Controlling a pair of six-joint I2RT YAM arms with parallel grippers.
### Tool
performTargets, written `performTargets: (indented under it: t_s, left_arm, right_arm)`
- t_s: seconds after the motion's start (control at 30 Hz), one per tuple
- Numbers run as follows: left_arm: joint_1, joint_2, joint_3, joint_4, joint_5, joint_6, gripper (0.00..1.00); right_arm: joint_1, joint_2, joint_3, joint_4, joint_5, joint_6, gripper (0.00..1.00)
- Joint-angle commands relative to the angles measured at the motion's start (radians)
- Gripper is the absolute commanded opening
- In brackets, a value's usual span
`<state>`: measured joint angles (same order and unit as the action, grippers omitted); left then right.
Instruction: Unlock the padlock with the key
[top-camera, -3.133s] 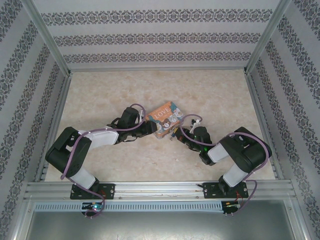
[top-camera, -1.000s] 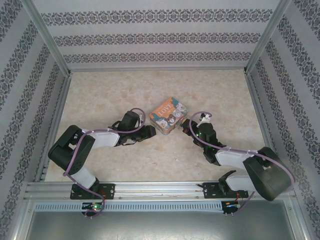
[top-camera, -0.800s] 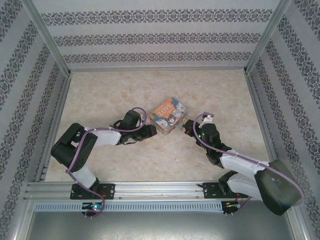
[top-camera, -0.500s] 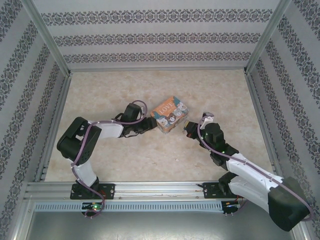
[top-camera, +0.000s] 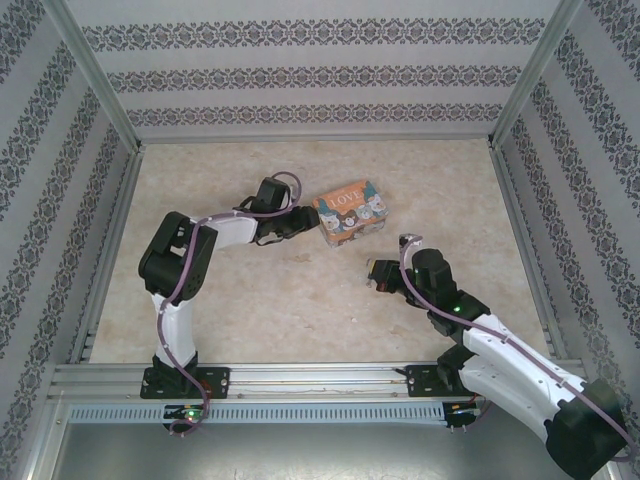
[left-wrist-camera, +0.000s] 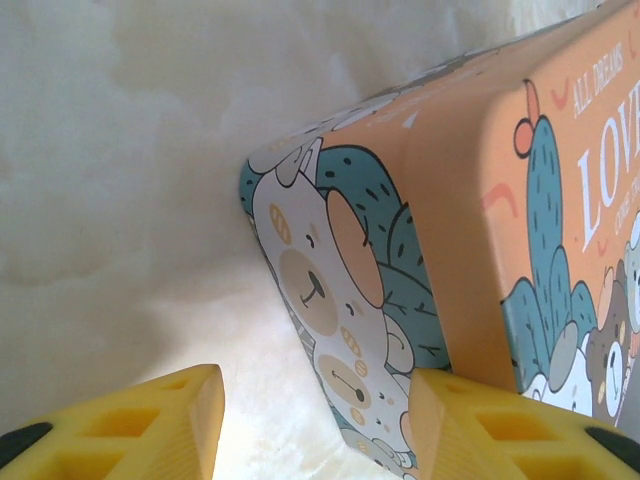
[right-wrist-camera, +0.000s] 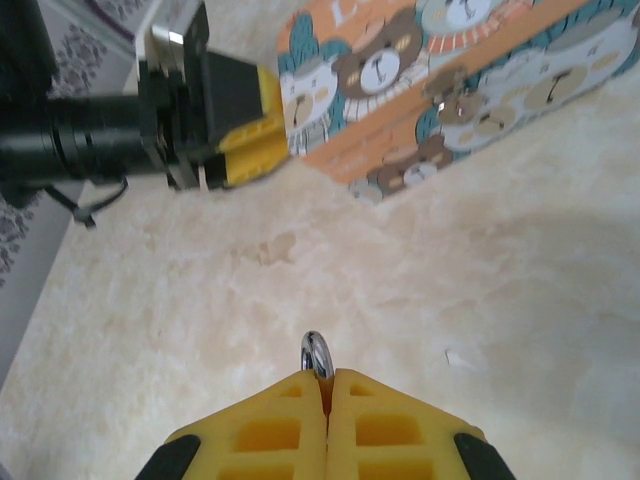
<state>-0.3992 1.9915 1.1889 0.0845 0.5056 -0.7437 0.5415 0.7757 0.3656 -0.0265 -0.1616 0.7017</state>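
My right gripper (top-camera: 378, 272) (right-wrist-camera: 326, 388) is shut, and a curved silvery shackle (right-wrist-camera: 315, 352) sticks out past its tips. This is the padlock; its teal body is hidden between the yellow fingers. The gripper hovers over bare table, well in front of the "LOVE" tin (top-camera: 350, 210) (right-wrist-camera: 440, 80). My left gripper (top-camera: 300, 222) (left-wrist-camera: 315, 430) is open at the tin's left end (left-wrist-camera: 340, 290). The tin's corner sits between its jaws, with the right finger (left-wrist-camera: 490, 425) against the tin. The left gripper (right-wrist-camera: 250, 140) also shows beside the tin in the right wrist view. I cannot make out the key.
A tiny pale sliver (right-wrist-camera: 455, 357) lies on the marble-patterned table (top-camera: 250, 310) to the right of my right fingers; I cannot tell what it is. Patterned walls and metal rails (top-camera: 110, 250) enclose the table. There is free room in front of the tin and at the back.
The right arm has risen with its gripper shut. The left gripper has moved toward the back with the tin, which has turned and shifted farther away.
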Motion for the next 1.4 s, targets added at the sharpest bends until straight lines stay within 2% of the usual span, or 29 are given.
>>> performTargets:
  t_s: [0.0, 0.27, 0.67, 0.97, 1.17, 1.37]
  left_arm:
    - [0.013, -0.004, 0.029, -0.064, 0.015, 0.045, 0.52]
    - [0.016, -0.18, -0.081, -0.052, -0.002, 0.064, 0.52]
    - [0.015, -0.662, -0.368, -0.109, -0.153, 0.123, 0.58]
    - [0.018, -1.028, -0.548, -0.13, -0.232, 0.248, 0.77]
    - [0.019, -1.172, -0.617, -0.153, -0.251, 0.272, 0.82]
    - [0.022, -1.234, -0.637, -0.178, -0.292, 0.292, 0.86]
  right_arm:
    - [0.019, -0.018, 0.043, -0.073, -0.048, -0.024, 0.0]
    - [0.038, -0.017, 0.065, -0.172, -0.072, -0.02, 0.0]
    - [0.08, 0.026, 0.09, -0.24, -0.1, -0.003, 0.0]
    - [0.124, 0.051, 0.089, -0.275, -0.106, 0.05, 0.0]
    - [0.134, 0.075, 0.082, -0.311, -0.122, 0.105, 0.0]
    - [0.145, 0.114, 0.066, -0.312, -0.149, 0.148, 0.0]
